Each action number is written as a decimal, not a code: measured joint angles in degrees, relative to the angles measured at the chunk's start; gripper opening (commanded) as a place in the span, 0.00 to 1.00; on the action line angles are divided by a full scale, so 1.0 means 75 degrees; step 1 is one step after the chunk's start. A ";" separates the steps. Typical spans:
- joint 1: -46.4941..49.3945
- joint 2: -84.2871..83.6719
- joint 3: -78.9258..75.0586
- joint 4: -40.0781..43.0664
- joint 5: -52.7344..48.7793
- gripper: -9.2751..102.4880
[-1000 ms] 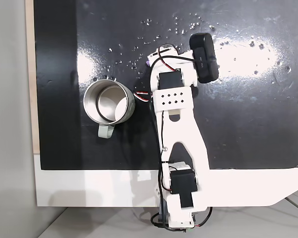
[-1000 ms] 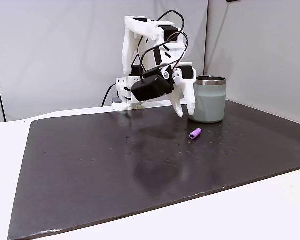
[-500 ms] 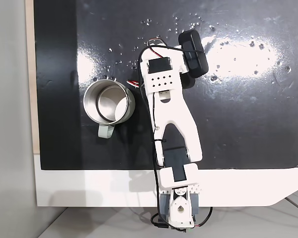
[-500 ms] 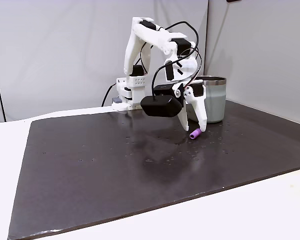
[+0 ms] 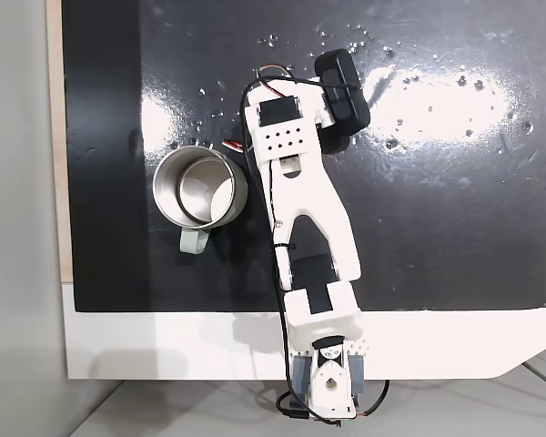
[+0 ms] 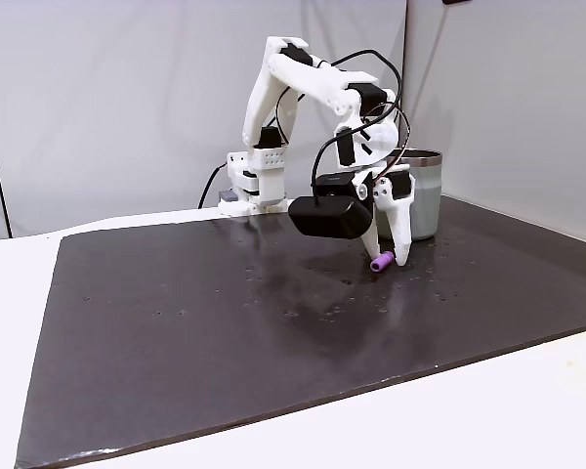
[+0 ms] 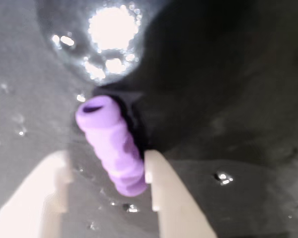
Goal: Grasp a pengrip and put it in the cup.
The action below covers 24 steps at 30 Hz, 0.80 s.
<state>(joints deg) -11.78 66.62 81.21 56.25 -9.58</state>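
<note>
The lilac ridged pengrip point(image 7: 112, 147) lies flat on the dark counter point(image 6: 225, 332). The steel cup point(image 5: 200, 190) stands upright at its 1 o'clock in a fixed view point(image 6: 418, 195).

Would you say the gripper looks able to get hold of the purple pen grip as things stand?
Probably yes. In the wrist view the pen grip lies on the mat between the open fingers of the gripper, one finger touching or nearly touching it. Nothing blocks it; the cup stands apart.

No legible text, labels, brand marks, numbers or signs appear in either fixed view or in the wrist view; none can be read on any surface shown.
</note>
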 measured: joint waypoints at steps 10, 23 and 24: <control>0.0000 -0.0059 -0.0035 0.0047 0.0105 0.08; -0.0082 0.2168 -0.0176 0.1840 0.0270 0.08; -0.0129 0.2402 -0.0293 0.2074 0.0270 0.08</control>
<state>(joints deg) -12.74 84.64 79.01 71.81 -7.56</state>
